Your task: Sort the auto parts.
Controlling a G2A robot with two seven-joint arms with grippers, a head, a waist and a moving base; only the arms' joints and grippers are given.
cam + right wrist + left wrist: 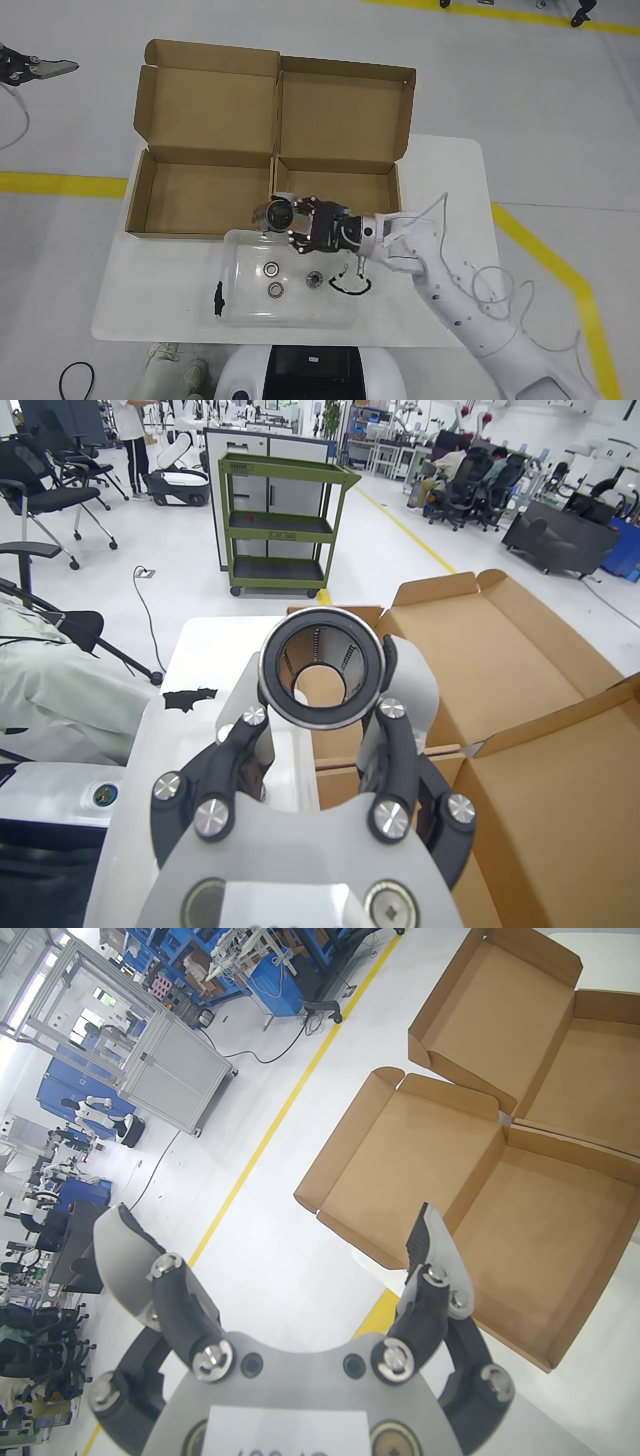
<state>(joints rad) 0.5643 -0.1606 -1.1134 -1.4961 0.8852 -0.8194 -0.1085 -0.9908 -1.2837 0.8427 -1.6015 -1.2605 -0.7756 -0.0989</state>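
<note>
Linear bearing (269,674): clamped across its round wall in the right gripper (325,672) jaws, above the near wall of the right-hand cardboard box (340,192), beside the clear tray (238,300). Long axis roughly level, in line with the gripper; bore open toward the wrist. Left gripper (275,1228): jaws apart, empty, off the counter (450,200). Risk: the smooth barrel may slip out; an early release likely drops it on the box wall or into the tray.

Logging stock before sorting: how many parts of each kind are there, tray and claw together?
Large cylindrical bearing, in the right claw: 1
Small round metal parts in the clear tray: 3
Black scrap at the tray's edge: 1
Total: 5
</note>
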